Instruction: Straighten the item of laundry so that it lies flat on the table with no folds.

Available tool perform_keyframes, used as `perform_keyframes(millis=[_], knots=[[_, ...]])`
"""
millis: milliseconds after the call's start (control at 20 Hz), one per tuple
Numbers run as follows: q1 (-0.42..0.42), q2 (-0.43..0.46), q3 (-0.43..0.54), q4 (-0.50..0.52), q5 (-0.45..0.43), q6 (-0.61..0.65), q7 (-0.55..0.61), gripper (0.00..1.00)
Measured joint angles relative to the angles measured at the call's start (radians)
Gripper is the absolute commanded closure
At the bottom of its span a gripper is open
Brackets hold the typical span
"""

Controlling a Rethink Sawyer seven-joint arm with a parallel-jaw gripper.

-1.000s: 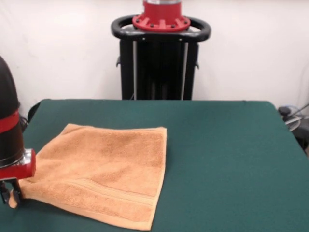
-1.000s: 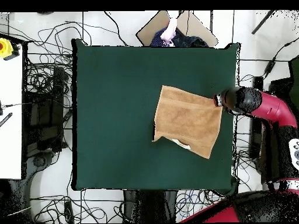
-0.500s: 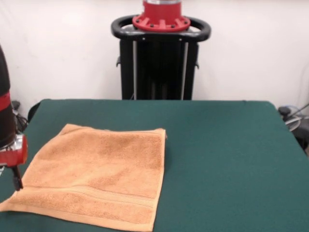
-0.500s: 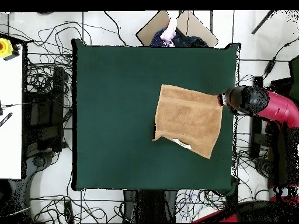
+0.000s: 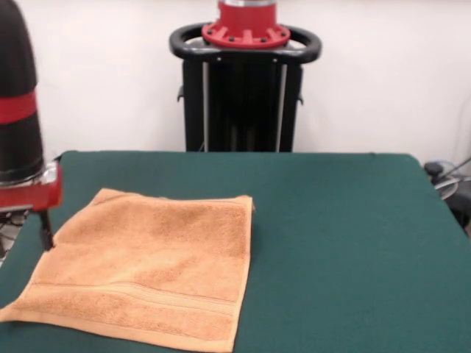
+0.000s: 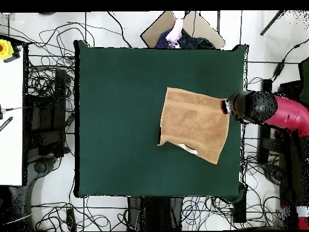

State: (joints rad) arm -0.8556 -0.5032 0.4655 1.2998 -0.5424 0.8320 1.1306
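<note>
- Towel [image 5: 151, 272] lies spread on the bench [image 5: 346, 243], one layer as far as the front view shows: top face mostly flat, a low ridge along the border band and soft waves toward the 9 o'clock edge, all four edges down on the green.
- Overhead view isn't fully clean: a small pale bit [image 6: 187, 148] sits at the towel's 6 o'clock edge. Could be the tag or a turned-over corner, can't tell which.
- My read: task nearly done or done. What's left is checking that edge and flattening it if it's a fold.
- Location, overhead: towel [image 6: 194, 124] is at about 3 o'clock of bench centre, its 3 o'clock edge just beside the bench edge [image 6: 241, 121].
- Orientation, overhead: roughly square, so the long axis is weak. Sides are skewed slightly clockwise off the bench edges; if anything the longer run goes from 10 to 4 o'clock.
- Front view: border band [image 5: 140, 293] runs along the near edge, sloping down toward 4 o'clock.
- Claw [image 5: 45, 229] hangs above the towel's 9 o'clock edge in the front view, clear of the cloth, holding nothing visible. Only one dark finger shows, so can't tell if it's apart or together.
</note>
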Motion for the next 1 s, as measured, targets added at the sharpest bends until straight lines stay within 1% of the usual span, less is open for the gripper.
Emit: perform_keyframes(millis=[200, 300, 350, 450, 500, 700, 750, 1000], knots=[[0.044, -0.048, -0.035, 0.081, 0.023, -0.033, 0.02, 0.0], [0.061, -0.058, -0.048, 0.106, 0.028, -0.056, 0.033, 0.0], [0.084, -0.068, -0.061, 0.139, 0.032, -0.092, 0.049, 0.0], [0.103, -0.072, -0.074, 0.164, 0.033, -0.125, 0.066, 0.0], [0.126, -0.077, -0.091, 0.192, 0.033, -0.168, 0.086, 0.0], [0.171, -0.078, -0.128, 0.242, 0.032, -0.269, 0.128, 0.0], [0.193, -0.075, -0.149, 0.268, 0.032, -0.334, 0.153, 0.0], [0.218, -0.057, -0.187, 0.321, 0.032, -0.437, 0.18, 0.0]])
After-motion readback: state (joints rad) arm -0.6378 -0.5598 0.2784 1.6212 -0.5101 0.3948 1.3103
